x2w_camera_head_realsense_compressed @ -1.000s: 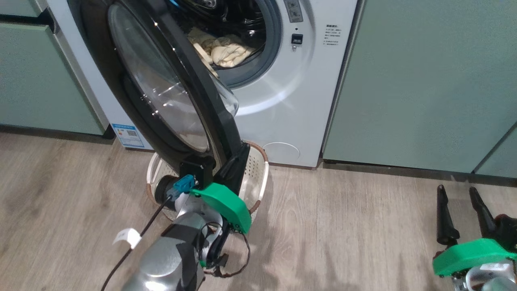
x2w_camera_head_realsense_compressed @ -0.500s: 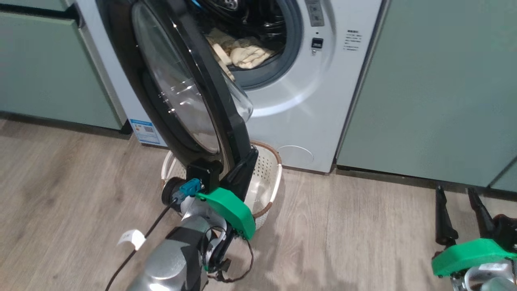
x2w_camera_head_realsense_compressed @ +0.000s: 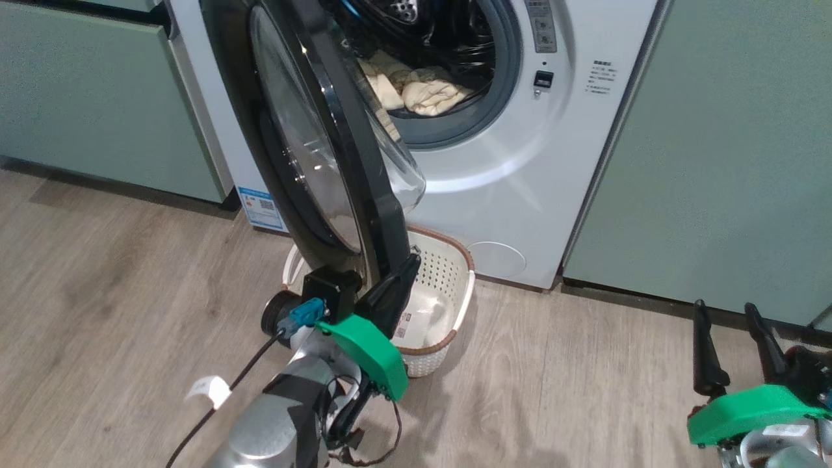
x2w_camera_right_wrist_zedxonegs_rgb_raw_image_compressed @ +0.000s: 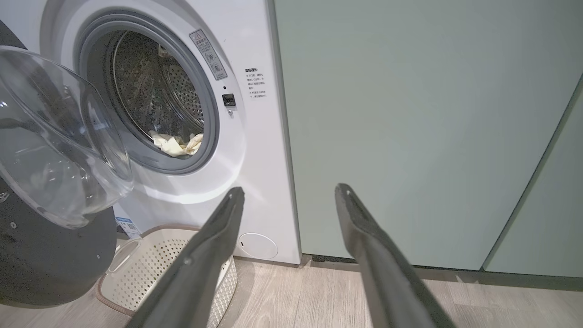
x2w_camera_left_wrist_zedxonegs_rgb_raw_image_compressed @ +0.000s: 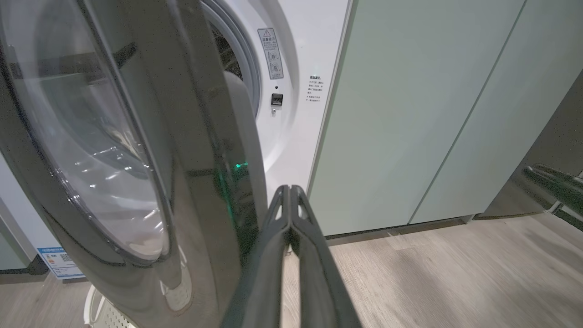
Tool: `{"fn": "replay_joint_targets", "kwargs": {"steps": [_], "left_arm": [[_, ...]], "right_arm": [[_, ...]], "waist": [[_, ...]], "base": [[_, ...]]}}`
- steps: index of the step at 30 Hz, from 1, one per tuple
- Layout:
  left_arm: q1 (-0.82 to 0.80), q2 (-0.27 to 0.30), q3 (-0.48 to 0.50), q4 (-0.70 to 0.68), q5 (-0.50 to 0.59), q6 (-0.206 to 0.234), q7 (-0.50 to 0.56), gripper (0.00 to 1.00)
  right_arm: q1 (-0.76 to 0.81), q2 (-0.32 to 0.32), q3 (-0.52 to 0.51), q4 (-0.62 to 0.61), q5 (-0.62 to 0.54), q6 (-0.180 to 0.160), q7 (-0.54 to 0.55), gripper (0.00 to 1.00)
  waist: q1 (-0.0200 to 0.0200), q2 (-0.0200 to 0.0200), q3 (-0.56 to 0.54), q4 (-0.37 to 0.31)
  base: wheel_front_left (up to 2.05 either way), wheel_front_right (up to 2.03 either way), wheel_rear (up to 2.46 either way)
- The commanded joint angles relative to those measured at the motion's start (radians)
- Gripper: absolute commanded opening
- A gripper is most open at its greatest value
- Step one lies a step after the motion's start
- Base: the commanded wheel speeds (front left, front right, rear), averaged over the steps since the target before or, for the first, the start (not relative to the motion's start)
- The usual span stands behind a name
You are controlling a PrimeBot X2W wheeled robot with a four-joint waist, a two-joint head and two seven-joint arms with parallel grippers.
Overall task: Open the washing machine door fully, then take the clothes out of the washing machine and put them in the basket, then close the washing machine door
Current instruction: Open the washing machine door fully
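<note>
The white washing machine [x2w_camera_head_realsense_compressed: 520,169] stands ahead with its black-rimmed, glass-bowled door [x2w_camera_head_realsense_compressed: 364,188] swung partly out to the left. Cream clothes [x2w_camera_head_realsense_compressed: 429,94] lie in the steel drum, and the right wrist view shows the clothes [x2w_camera_right_wrist_zedxonegs_rgb_raw_image_compressed: 175,145] low in the opening. The cream basket [x2w_camera_head_realsense_compressed: 445,270] sits on the floor under the door's lower edge. My left gripper [x2w_camera_head_realsense_compressed: 411,263] is shut with nothing between its fingers, lying along the machine-side face of the door's bottom edge. In its own view the left gripper [x2w_camera_left_wrist_zedxonegs_rgb_raw_image_compressed: 290,189] sits just right of the door [x2w_camera_left_wrist_zedxonegs_rgb_raw_image_compressed: 136,159]. My right gripper [x2w_camera_head_realsense_compressed: 731,312] is open and empty at the lower right.
Sage-green cabinets flank the machine on the left [x2w_camera_head_realsense_compressed: 97,97] and right [x2w_camera_head_realsense_compressed: 715,162]. Wood floor [x2w_camera_head_realsense_compressed: 585,390] stretches between the basket and my right gripper. The basket [x2w_camera_right_wrist_zedxonegs_rgb_raw_image_compressed: 150,269] lies left of my right gripper's [x2w_camera_right_wrist_zedxonegs_rgb_raw_image_compressed: 289,189] fingers.
The head camera has shifted, sliding the whole scene right and down. The door stands slightly wider, my left gripper staying at its edge, and more of the basket shows. The right gripper moved slightly left.
</note>
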Motion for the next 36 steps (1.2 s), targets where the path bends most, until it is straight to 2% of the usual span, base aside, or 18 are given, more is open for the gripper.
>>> {"fn": "replay_joint_targets", "kwargs": {"steps": [1,18,30,36], "left_arm": [[-0.032,0.039,0.042,-0.023,0.008,-0.001,-0.006,0.00],[-0.007,0.073,0.051,-0.046,0.021,-0.039,-0.006,0.00],[0.012,0.085,0.063,-0.060,0.022,-0.035,-0.006,0.00],[0.015,0.086,0.076,-0.063,0.017,-0.018,-0.006,0.00]], "right_arm": [[-0.025,-0.008,0.020,-0.028,0.007,0.004,-0.010,1.00],[-0.025,-0.007,0.022,-0.028,0.008,0.004,-0.010,1.00],[-0.023,-0.006,0.021,-0.029,0.007,0.004,-0.010,1.00],[-0.022,-0.008,0.022,-0.029,0.006,0.004,-0.010,1.00]], "waist": [[0.0000,0.0000,-0.001,0.004],[0.0000,0.0000,0.001,0.033],[0.0000,0.0000,0.001,0.069],[0.0000,0.0000,0.001,0.096]], "base": [[0.00,0.00,0.00],[0.00,0.00,0.00],[0.00,0.00,0.00],[0.00,0.00,0.00]]}}
